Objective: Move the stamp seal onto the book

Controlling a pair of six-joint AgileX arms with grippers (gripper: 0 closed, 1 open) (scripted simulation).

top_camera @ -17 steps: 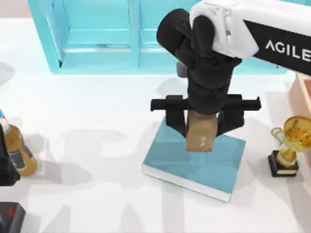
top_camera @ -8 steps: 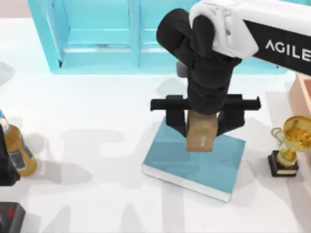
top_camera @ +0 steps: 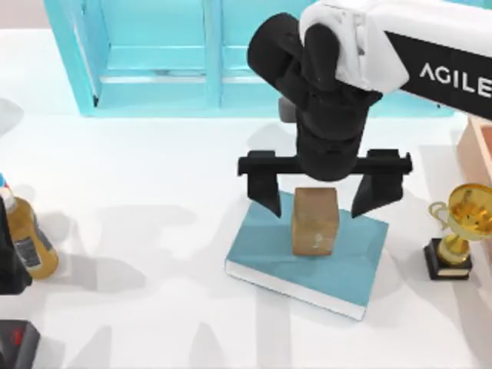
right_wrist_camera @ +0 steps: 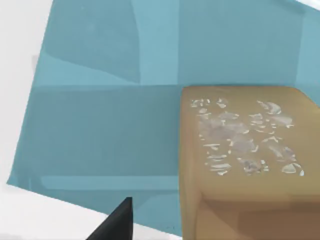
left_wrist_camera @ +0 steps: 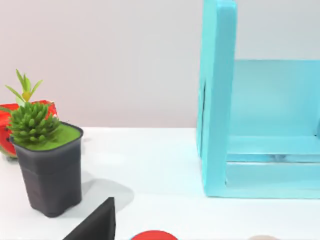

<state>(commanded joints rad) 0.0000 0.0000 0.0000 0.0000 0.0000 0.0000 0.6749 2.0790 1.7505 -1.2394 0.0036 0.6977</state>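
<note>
Stamp seal: the small tan-brown block point(top_camera: 314, 221) stands upright on the book, near the middle of its cover. Nothing is holding it. In the right wrist view its top point(right_wrist_camera: 245, 135) has pale, flaky marks on it.

Book: the thick teal-blue book point(top_camera: 270, 244) lies flat on the white table point(top_camera: 154, 192), a bit right of the middle, turned at a slant. Its white page edges face the near side. In the right wrist view the blue cover point(right_wrist_camera: 105, 125) lies under the block.

Right gripper: it point(top_camera: 320, 194) hangs over the book, just above the block. Its two black fingers are spread wide apart, one on each side of the block, and they do not touch it. It has hold of nothing. One black fingertip point(right_wrist_camera: 116, 222) peeks into the right wrist view.

Left arm: a bit of it point(top_camera: 9, 261) sits parked at the table's left edge. I cannot tell if its gripper is open or closed.

Shelf: a teal shelf unit point(top_camera: 154, 61) stands at the far side of the table, behind the book. The left wrist view sees its side wall point(left_wrist_camera: 216, 95).

Trophy: a gold cup on a black base point(top_camera: 460, 229) stands right of the book, apart from it.

Bottle: an amber bottle point(top_camera: 29, 240) stands at the left edge.

Plant: a little green plant in a dark pot point(left_wrist_camera: 47, 162) shows in the left wrist view.
</note>
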